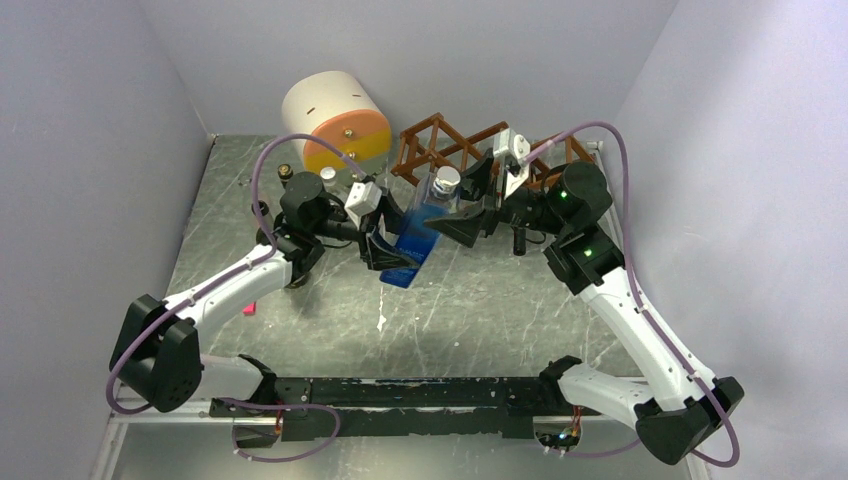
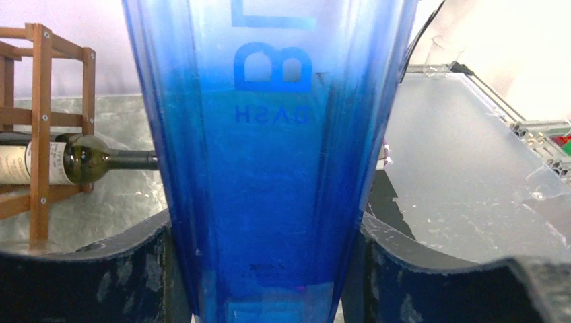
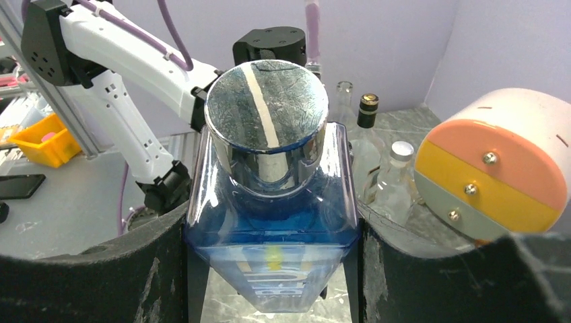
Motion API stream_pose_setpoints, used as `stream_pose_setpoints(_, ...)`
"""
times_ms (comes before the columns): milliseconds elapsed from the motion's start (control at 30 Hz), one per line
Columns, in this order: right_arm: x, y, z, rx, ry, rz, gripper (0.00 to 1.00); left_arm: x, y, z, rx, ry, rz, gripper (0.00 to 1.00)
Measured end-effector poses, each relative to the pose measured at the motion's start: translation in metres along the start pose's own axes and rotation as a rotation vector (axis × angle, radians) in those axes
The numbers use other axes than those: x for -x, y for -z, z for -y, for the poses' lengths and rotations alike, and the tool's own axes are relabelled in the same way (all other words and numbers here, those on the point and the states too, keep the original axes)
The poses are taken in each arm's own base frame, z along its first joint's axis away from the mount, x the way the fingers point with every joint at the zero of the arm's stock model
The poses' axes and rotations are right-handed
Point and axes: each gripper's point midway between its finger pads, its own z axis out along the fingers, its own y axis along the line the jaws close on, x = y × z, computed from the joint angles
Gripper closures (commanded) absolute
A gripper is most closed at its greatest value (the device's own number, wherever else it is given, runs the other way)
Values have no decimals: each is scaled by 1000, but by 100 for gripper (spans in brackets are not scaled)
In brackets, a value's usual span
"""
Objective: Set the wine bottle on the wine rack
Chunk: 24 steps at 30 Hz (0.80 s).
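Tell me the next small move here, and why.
Probably open the right gripper. Both it and the left gripper clamp the blue bottle, short of the wine rack; one arm likely must let go before the other can carry it in.

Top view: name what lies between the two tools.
The blue bottle, gripped by left tool and right tool; top view shows it, both wrist views confirm.

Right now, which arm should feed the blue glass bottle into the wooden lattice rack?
Left, probably. The left fingers clamp the blue glass bottle at the end away from the reddish-brown wooden lattice rack, so it can push. The right fingers grip its shoulder, nearest the slats.
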Motion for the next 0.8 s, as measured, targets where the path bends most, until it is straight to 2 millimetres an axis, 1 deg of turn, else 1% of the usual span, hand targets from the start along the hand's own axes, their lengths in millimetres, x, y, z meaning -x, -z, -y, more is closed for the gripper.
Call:
stream_pose_setpoints(67,2,0,2,-7,0,6,73,2,-1,-1,3,-14,-2,93)
stream_pose_setpoints(133,4,1,2,-14,7,10,53,4,-1,-3,8,-33,-7,93)
stream_pose_setpoints(167,5,1,2,-15,9,10,46,6,-1,-4,12,-44,-14,93)
stream_pose_setpoints(233,8,2,1,-17,16,2,38,8,-1,-7,29,-65,-25,93)
stream_pose_setpoints(300,12,3,-2,-13,25,-4,34,12,-2,-7,48,-96,-33,93)
stream_pose_setpoints(367,16,6,-7,-13,24,-14,33,17,-2,-7,75,-141,-38,93)
stream_pose_setpoints(567,36,22,-17,-78,32,-25,28,38,-6,-16,124,-332,-48,93)
stream_pose_setpoints(633,40,28,-20,-95,49,-28,27,43,-8,-19,136,-395,-50,93)
stream_pose_setpoints(800,43,36,-24,-114,69,-40,25,49,-8,-25,157,-488,-64,93)
